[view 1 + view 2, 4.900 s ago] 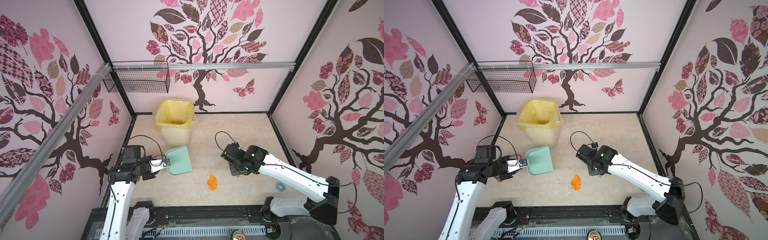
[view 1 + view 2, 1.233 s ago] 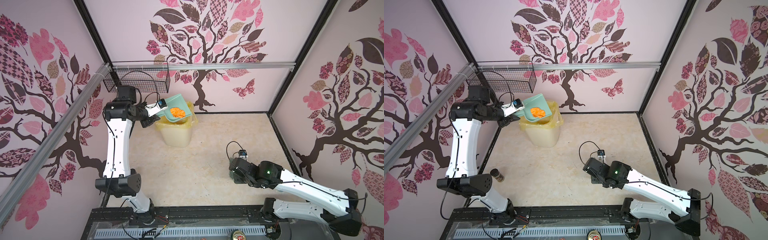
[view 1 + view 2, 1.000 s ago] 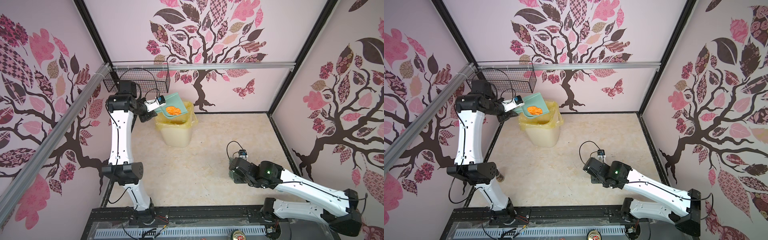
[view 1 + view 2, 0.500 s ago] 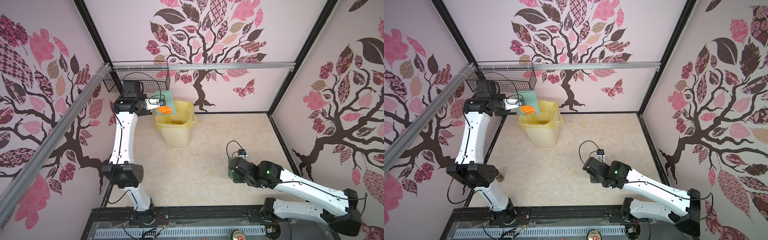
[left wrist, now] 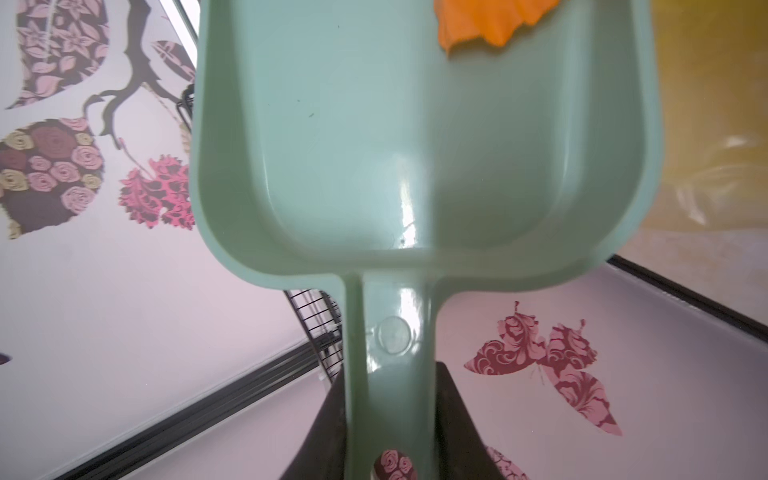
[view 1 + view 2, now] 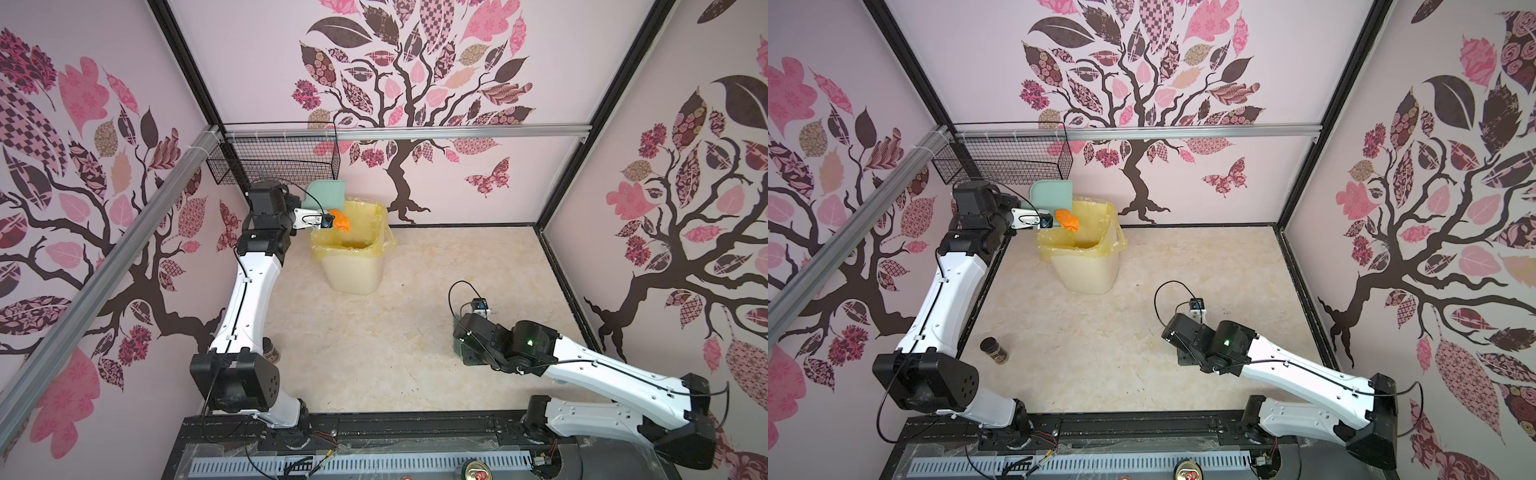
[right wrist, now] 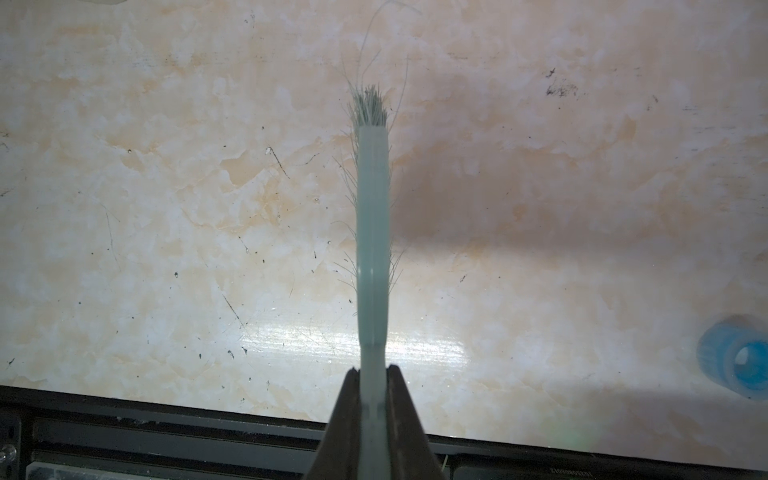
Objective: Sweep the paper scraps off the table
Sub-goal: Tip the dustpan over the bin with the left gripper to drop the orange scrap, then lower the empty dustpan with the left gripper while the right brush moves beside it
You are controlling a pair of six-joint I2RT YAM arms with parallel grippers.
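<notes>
While tipping the teal dustpan [image 6: 326, 195] above the yellow-lined waste bin [image 6: 353, 270], hold the pan's lip over the bin's open mouth and roll the wrist further only slowly, to shed the orange paper scraps [image 6: 341, 220] straight into the liner. Scraps seen at the very lip of the pan [image 5: 490, 20], just above the bin's mouth and close to its rim on the left arm's side, not yet inside. Left gripper [image 5: 390, 424] clamped on the dustpan's handle. Best a firm hold and no shaking, to avoid flinging paper past the rim and back onto the table [image 6: 374, 353]. Right gripper [image 7: 374, 399] pinched tight on the teal brush [image 7: 373, 228], bristles low over bare marbled tabletop, well apart from the bin; best parked there. No other scraps visible on the table in both top views. Worth checking the pan for stuck paper before lowering.
</notes>
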